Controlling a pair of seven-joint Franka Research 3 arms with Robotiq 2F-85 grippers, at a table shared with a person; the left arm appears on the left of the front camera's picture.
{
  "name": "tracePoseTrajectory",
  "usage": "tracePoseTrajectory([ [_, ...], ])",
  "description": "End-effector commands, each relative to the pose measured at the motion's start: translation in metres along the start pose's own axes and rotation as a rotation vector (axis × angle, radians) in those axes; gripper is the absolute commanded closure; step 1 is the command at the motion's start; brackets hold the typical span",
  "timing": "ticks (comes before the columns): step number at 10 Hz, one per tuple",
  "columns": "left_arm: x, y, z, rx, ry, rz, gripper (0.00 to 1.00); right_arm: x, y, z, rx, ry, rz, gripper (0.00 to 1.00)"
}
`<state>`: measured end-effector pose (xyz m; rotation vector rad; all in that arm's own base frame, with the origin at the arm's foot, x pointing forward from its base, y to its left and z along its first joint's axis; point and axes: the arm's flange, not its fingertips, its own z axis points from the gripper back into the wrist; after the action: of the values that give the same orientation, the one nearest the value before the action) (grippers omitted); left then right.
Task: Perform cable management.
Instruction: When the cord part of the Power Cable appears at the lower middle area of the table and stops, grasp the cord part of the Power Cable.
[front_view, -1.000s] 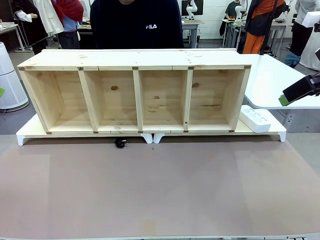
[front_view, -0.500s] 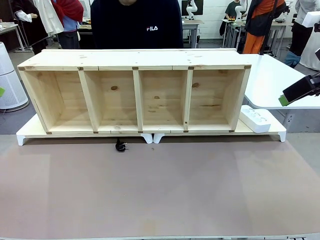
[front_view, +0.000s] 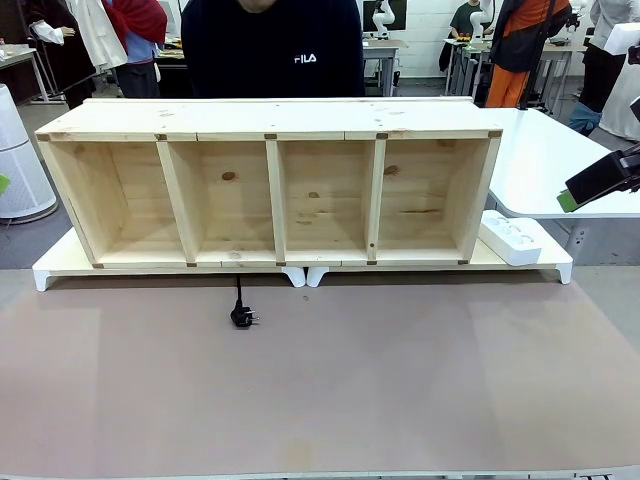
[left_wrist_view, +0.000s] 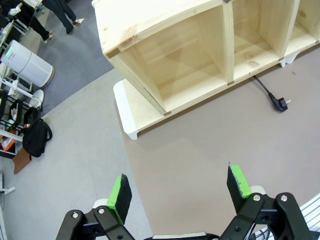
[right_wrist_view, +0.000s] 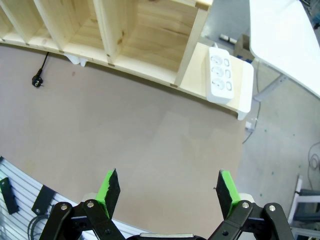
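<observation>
The cable is a thin black cord coming out from under the wooden shelf onto the brown table mat, ending in a round black plug. In the left wrist view the plug lies far right, well beyond my left gripper, which hangs open and empty high over the mat. In the right wrist view the cable lies at the upper left, far from my right gripper, also open and empty. At the front view's right edge a black finger with a green pad shows.
The four-compartment shelf stands on white risers across the table's far half. A white power strip lies at its right end, on the riser. A person in a dark top stands behind the shelf. A white table adjoins at right.
The plug has slid out from under the shelf toward the near side, and more cord now shows on the mat. Neither gripper has visibly moved.
</observation>
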<state>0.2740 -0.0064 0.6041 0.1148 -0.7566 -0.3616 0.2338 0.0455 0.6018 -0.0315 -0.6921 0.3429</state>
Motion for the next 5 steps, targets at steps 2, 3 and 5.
tracePoseTrajectory([
  [2,0.0007,-0.0006,0.0004,0.002,-0.003,0.006,0.00,0.0006,-0.0003,0.0001,-0.001,-0.004,-0.001,0.00],
  [3,0.0007,-0.0006,0.0004,0.002,-0.003,0.006,0.00,0.0006,-0.0003,0.0001,-0.001,-0.004,-0.001,0.00],
  [5,0.0007,-0.0006,0.0004,0.002,-0.003,0.006,0.00,0.0006,-0.0003,0.0001,-0.001,-0.004,-0.001,0.00],
])
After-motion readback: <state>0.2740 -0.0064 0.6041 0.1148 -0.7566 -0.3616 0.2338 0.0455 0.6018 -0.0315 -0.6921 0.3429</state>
